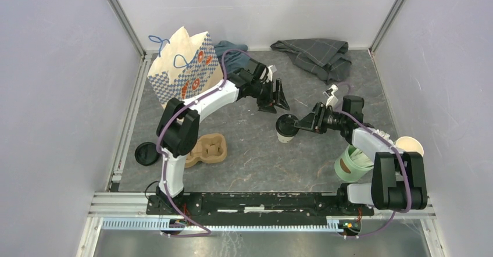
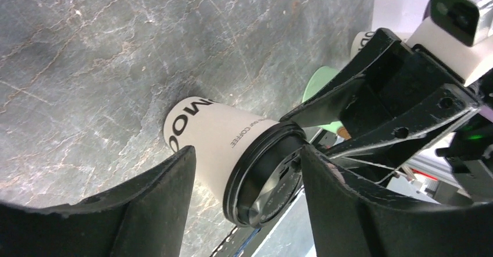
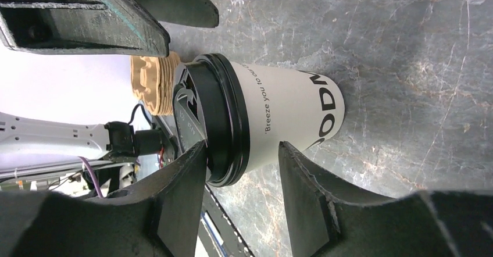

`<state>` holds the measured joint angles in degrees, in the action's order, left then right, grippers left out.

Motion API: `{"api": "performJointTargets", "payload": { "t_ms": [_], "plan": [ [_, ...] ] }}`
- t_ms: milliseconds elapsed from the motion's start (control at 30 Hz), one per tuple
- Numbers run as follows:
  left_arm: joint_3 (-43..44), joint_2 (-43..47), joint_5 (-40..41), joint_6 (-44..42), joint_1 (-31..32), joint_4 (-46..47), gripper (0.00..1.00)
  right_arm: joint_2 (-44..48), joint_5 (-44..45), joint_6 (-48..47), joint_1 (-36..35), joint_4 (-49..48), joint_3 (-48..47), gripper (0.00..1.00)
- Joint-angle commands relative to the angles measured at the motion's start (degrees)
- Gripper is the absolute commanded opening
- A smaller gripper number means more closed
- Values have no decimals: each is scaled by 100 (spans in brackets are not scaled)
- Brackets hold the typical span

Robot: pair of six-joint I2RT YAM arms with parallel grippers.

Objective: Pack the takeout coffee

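Observation:
The takeout coffee (image 1: pixel 285 127), a white paper cup with a black lid, stands upright on the grey table near the middle. My right gripper (image 1: pixel 302 122) reaches it from the right and is open. In the right wrist view the cup (image 3: pixel 273 114) sits just beyond my right gripper (image 3: pixel 243 147), one fingertip at the lid's rim and the other beside the white wall. My left gripper (image 1: pixel 278 101) hangs open just behind and above the cup. In the left wrist view the cup (image 2: pixel 227 143) shows between the spread fingers of my left gripper (image 2: pixel 247 152), and nothing is gripped.
A patterned paper bag (image 1: pixel 186 68) stands at the back left. A brown cup carrier (image 1: pixel 209 149) and a loose black lid (image 1: pixel 146 153) lie front left. A mint-green cup (image 1: pixel 352 164) and a lidless white cup (image 1: pixel 410 146) stand by the right arm. Grey cloth (image 1: pixel 317 53) lies at the back.

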<state>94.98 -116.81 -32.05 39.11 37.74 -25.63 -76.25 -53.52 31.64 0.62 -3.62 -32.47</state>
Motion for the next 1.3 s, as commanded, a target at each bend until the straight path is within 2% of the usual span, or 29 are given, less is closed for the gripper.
{"api": "performJointTargets", "payload": {
  "t_ms": [0, 100, 233, 400, 533, 667, 800, 1000, 1100, 1133, 1200, 1267],
  "plan": [
    [497, 50, 233, -558, 6, -499, 78, 153, 316, -464, -36, 884, -387, 56],
    [474, 315, 593, -728, 6, -869, 86, 122, 548, -951, -32, 1519, -798, 63],
    [-142, 816, 396, -397, 21, -745, 88, -41, 425, -988, -34, 1511, -1085, 71],
    [-977, 1117, 55, 146, 192, -301, 75, -458, 285, -977, -29, 1434, -1537, 73],
    [-1256, 1108, -39, 395, 260, -47, 61, -806, 265, -970, -272, 1424, -1807, 64],
    [-1236, 946, -181, 498, 261, 70, 53, -803, 246, -939, -315, 1401, -1722, 51],
    [-971, 752, -50, 378, 207, -6, 51, -563, 140, -697, -340, 1146, -1228, 43],
    [-415, 354, 163, -86, 148, -425, 48, -174, 158, -307, -363, 815, -639, 42],
    [-229, 309, 351, -285, 129, -692, 48, -66, 255, -403, -366, 976, -656, 44],
    [-210, 362, 436, -347, 129, -756, 50, -57, 287, -476, -362, 1072, -730, 48],
    [-249, 518, 584, -466, 129, -861, 58, -70, 272, -553, -361, 1177, -847, 55],
    [-385, 708, 629, -508, 129, -891, 67, -100, 272, -612, -373, 1232, -918, 58]
  ]
}}
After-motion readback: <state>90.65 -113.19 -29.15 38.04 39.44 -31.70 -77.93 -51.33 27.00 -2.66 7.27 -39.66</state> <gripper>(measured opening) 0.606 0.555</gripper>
